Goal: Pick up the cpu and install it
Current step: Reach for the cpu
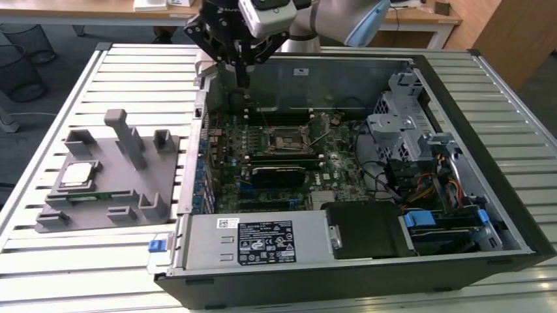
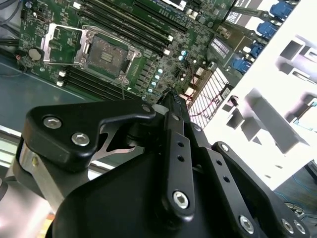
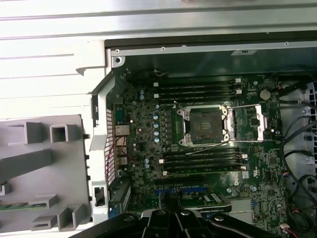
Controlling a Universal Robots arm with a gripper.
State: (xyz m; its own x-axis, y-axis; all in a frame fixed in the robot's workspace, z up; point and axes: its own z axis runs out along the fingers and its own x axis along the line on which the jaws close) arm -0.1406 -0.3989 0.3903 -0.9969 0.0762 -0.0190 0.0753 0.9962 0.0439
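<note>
Exterior view, from its left: a grey tray (image 1: 109, 181) lies on the slatted table (image 1: 130, 72) beside the case (image 1: 470, 117). The cpu (image 1: 77, 173) sits flat in a pocket on the tray, untouched, with a memory stick (image 1: 87, 197) just beside it. Further right, the gripper (image 1: 242, 78) hangs over the case's far corner, above the motherboard's edge and well apart from the cpu. Its jaws look clenched together on nothing, and both wrist views suggest the same. Right again, the socket (image 1: 289, 139) lies bare between the memory slots, its frame swung open. I judge the pick-up to be the step in hand, and not yet begun. A grasp calls for the gripper over the tray, with jaws parted wider than the chip. They must close on its edges and hold it level, so it can seat in the socket without tilt.
</note>
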